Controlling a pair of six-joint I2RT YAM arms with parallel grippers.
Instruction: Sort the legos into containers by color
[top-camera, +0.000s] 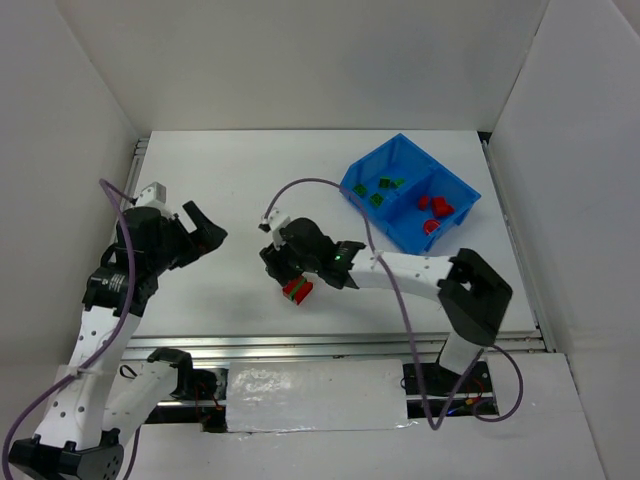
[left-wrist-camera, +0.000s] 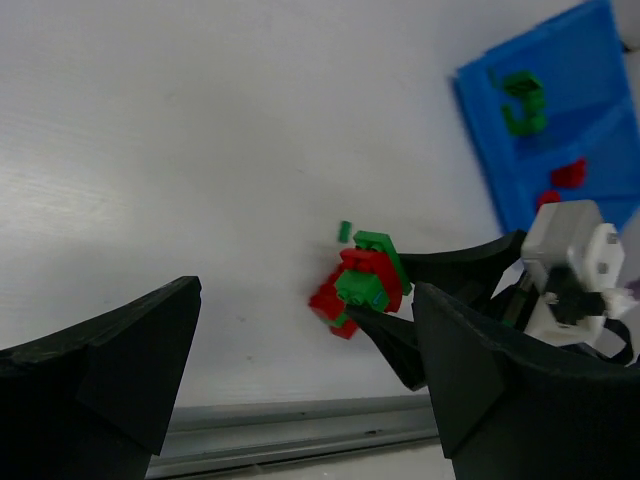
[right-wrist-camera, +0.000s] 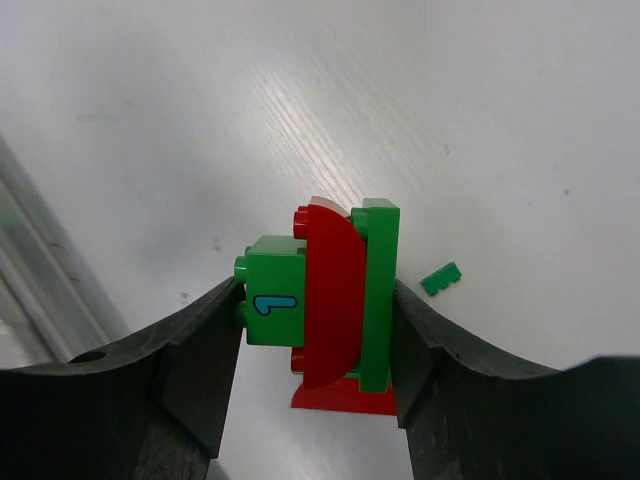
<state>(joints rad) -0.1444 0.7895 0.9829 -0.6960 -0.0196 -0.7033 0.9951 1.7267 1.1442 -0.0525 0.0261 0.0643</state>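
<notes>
My right gripper (right-wrist-camera: 318, 330) is shut on a stack of red and green legos (right-wrist-camera: 325, 305), a green brick, a curved red piece and a green plate, held well above the table. The stack also shows in the left wrist view (left-wrist-camera: 362, 285). A tiny green piece (right-wrist-camera: 443, 279) lies loose beside it. The blue bin (top-camera: 410, 192) stands at the back right, with green legos (top-camera: 379, 189) in its left compartment and red legos (top-camera: 435, 211) in its right. My left gripper (top-camera: 200, 232) is open and empty at the left.
White walls enclose the table on three sides. A metal rail (top-camera: 300, 347) runs along the near edge, in front of the held stack. The right arm's cable (top-camera: 385, 270) loops over the table between the stack and the bin.
</notes>
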